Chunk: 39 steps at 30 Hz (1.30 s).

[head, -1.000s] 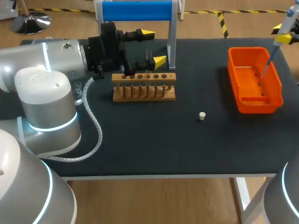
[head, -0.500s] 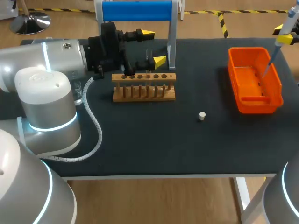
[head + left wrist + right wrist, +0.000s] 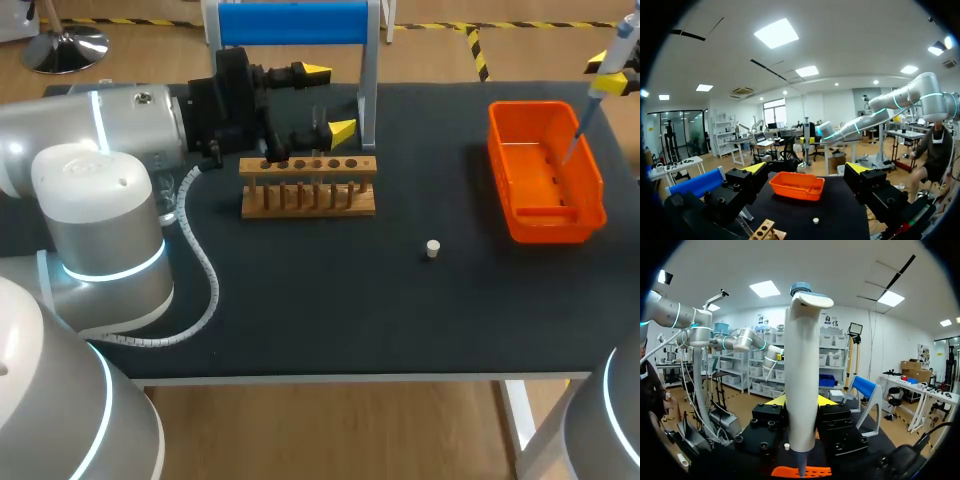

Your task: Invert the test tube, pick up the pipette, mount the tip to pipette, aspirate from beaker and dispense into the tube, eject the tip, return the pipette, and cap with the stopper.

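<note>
step: looks like the eject-the-tip bit to me. The right gripper [image 3: 801, 401] is clamped on the pipette [image 3: 801, 355], a finger hugging the barrel from each side, and the pipette's nose hangs right over the orange bin [image 3: 550, 228].
tip: honestly can't tell if it's on the nose or already dropped, it's too thin to make out.
bin: by the table's right edge, up toward the far right corner.
left gripper [image 3: 328, 100]: fingers spread wide with nothing in them, sitting just behind the wooden rack [image 3: 308, 198], which stands near the far edge, left of the middle.
test tube: can't pick it out in the rack for sure, so no call on it.
stopper [image 3: 432, 248]: lying loose around mid-table, between rack and bin, apart from both and untouched, so capping isn't done.
next move: my guess is that if the tip is on, it gets popped off with the nose kept inside the bin walls. Then the pipette goes across to the blue-topped stand [image 3: 295, 22] at the far edge. The left gripper sits right in front of that stand, so the path needs to stay clear of it.
</note>
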Available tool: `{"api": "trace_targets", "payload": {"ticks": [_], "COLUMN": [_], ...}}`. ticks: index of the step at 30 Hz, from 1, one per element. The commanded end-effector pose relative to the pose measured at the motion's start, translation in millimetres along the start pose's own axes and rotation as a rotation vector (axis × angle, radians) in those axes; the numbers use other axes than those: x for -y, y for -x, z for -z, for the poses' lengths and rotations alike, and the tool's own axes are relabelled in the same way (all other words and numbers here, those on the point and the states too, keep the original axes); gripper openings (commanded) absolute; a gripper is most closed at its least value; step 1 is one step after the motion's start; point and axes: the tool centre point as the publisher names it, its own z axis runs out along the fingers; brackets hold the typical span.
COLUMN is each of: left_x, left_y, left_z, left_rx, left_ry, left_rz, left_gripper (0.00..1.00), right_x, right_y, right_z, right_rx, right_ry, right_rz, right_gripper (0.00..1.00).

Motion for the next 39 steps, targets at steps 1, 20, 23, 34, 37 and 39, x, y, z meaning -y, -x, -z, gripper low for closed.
{"api": "trace_targets", "payload": {"ticks": [1, 20, 23, 34, 37, 39], "left_x": [-1.0, 12.5, 15.4, 44.7, 51.2, 54.6], "left_y": [-0.2, 13.6, 15.8, 17.3, 21.1, 23.2], "left_z": [1, -42, -66, -157, -178, -189], "left_rx": [-0.001, 0.003, -0.003, 0.007, 0.007, 0.004], "left_ry": [-0.003, 0.023, 0.03, 0.143, 0.147, 0.146], "left_rz": [-0.001, 0.015, 0.043, 0.034, 0.026, 0.02], "left_gripper": [1.0, 1.0, 1.0, 1.0, 1.0, 1.0], "right_x": [0, 0, 0, 0, 0, 0], "right_y": [0, 0, 0, 0, 0, 0], "right_z": [1, 1, 1, 1, 1, 1], "right_rx": [-0.001, -0.001, -0.001, -0.001, -0.001, -0.001], "right_ry": [-0.002, -0.002, -0.002, -0.002, -0.002, -0.002], "right_rz": [0.0, 0.0, 0.0, 0.0, 0.0, 0.0], "right_gripper": [0.0, 0.0, 0.0, 0.0, 0.0, 0.0]}}
